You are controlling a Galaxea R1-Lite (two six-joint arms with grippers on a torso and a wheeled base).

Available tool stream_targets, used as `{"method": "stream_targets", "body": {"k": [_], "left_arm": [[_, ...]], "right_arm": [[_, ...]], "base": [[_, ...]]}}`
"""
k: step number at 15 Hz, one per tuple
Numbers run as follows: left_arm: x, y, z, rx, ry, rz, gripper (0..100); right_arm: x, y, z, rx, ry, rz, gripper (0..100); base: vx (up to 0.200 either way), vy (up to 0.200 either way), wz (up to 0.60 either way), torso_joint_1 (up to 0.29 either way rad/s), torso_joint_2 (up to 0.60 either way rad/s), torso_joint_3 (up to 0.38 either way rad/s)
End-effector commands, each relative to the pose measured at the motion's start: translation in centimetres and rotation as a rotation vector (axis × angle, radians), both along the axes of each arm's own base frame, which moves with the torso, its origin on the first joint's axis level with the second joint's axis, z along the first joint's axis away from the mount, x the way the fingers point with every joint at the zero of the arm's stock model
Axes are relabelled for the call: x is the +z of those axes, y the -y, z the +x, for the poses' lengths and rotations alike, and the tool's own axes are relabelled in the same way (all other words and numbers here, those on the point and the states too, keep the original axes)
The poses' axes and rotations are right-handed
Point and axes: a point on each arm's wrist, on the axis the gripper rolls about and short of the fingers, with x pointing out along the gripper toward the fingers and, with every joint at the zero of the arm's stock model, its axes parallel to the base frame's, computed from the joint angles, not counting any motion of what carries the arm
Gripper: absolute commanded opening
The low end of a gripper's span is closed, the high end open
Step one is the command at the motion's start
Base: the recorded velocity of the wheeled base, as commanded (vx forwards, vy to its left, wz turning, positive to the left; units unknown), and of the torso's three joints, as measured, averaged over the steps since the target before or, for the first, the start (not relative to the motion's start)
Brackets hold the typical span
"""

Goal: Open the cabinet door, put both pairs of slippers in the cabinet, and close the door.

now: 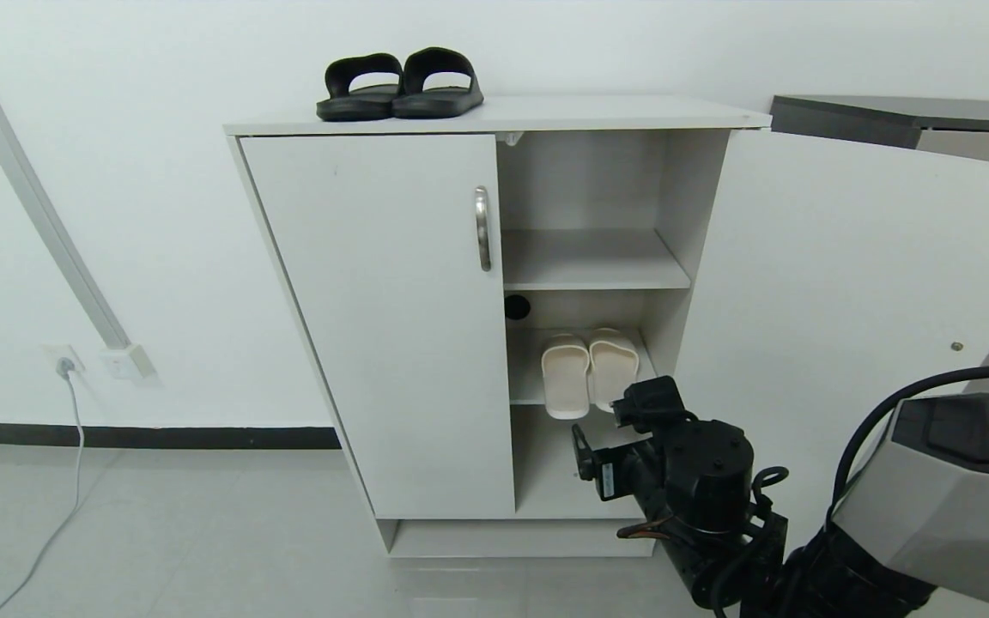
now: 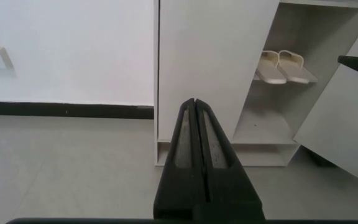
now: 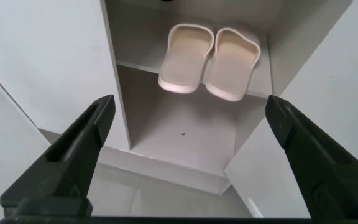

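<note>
The pale cream foam slippers (image 1: pixel 589 371) lie paired on a middle shelf of the white wooden cabinet (image 1: pixel 597 112), centre frame. The right gripper (image 3: pixel 189 102) hangs just before them, spread wide and empty, seemingly done with that pair. The black rubber slide slippers (image 1: pixel 400 86) sit on the cabinet top, upper centre, and the white right door (image 1: pixel 846 300) stands open to admit them; the left gripper (image 2: pixel 194 106) is pressed closed, holding nothing.

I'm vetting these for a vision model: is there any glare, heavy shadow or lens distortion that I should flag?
Head view: even light, faint sheen on the floor under the cabinet, whose sides converge downward, likely perspective or a wide lens. Right wrist view: cream slippers evenly lit, soft shade beneath their shelf. Left wrist view: no glare on the wall.
</note>
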Motion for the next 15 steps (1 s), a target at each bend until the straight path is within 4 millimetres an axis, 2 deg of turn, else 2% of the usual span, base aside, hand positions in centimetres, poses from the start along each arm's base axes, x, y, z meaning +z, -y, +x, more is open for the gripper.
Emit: {"method": "stream_targets", "body": {"k": [1,3,15], "left_arm": [[0.00,0.00,0.00,0.001,0.000,0.000,0],[0.00,0.00,0.01,0.001,-0.001,0.000,0],[0.00,0.00,0.01,0.003,-0.001,0.000,0]], "right_arm": [[0.12,0.00,-0.05,0.001,0.002,0.003,100],[0.12,0.00,-0.05,0.001,0.002,0.003,100],[-0.05,0.11,-0.08,-0.002,-0.003,-0.003,100]], "base": [[0.000,0.000,0.00,0.000,0.00,0.000],[0.000,0.000,0.00,0.000,0.00,0.000],[0.000,0.200,0.00,0.002,0.00,0.003]]}}
